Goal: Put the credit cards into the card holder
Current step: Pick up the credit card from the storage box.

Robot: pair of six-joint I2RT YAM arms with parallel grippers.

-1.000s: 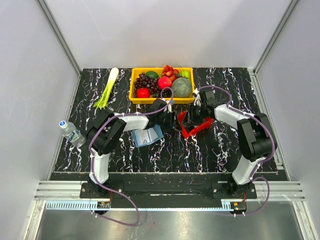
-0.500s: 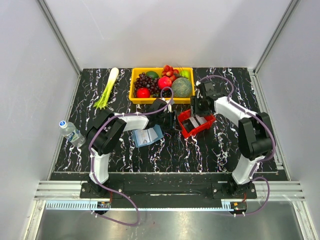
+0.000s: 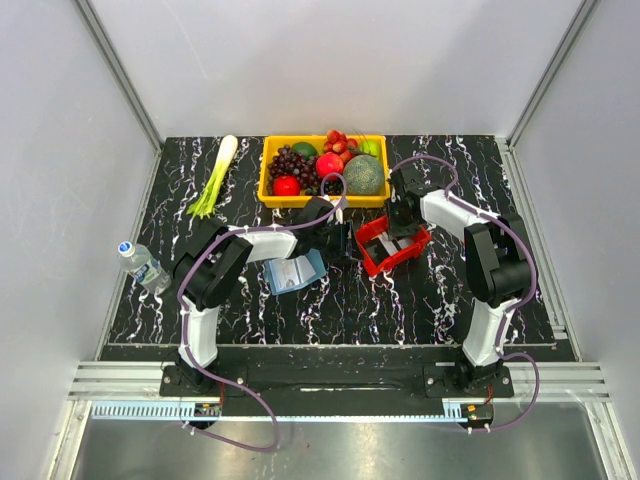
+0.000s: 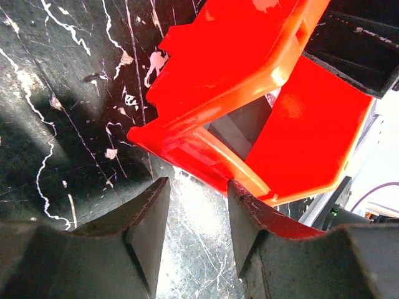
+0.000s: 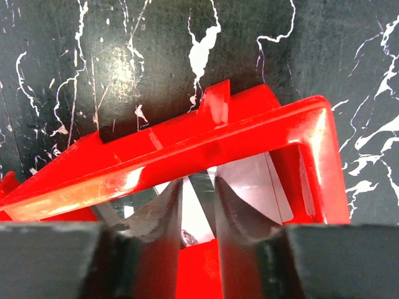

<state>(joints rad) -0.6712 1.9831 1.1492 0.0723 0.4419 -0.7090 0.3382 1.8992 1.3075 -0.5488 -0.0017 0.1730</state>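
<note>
The red tray (image 3: 403,260) lies on the black marbled table, with several credit cards (image 3: 386,240) in it. In the right wrist view a pale grey card (image 5: 262,184) and a white card (image 5: 201,221) lie inside the tray's rim (image 5: 187,149). My right gripper (image 5: 198,182) reaches down into the tray over them, its jaws a narrow gap apart, and nothing is visibly pinched. My left gripper (image 4: 197,184) is open and empty just left of the tray (image 4: 249,62). The blue card holder (image 3: 297,272) lies open beside the left arm.
A yellow basket (image 3: 266,190) of fruit stands at the back centre. A leek (image 3: 215,178) lies at the back left. A water bottle (image 3: 143,265) lies at the table's left edge. My right gripper (image 3: 398,228) and left gripper (image 3: 348,243) flank the tray closely.
The tray lay flat a second ago and still does. My right gripper moved along the tray's far side and its jaws narrowed. The left arm stayed still.
</note>
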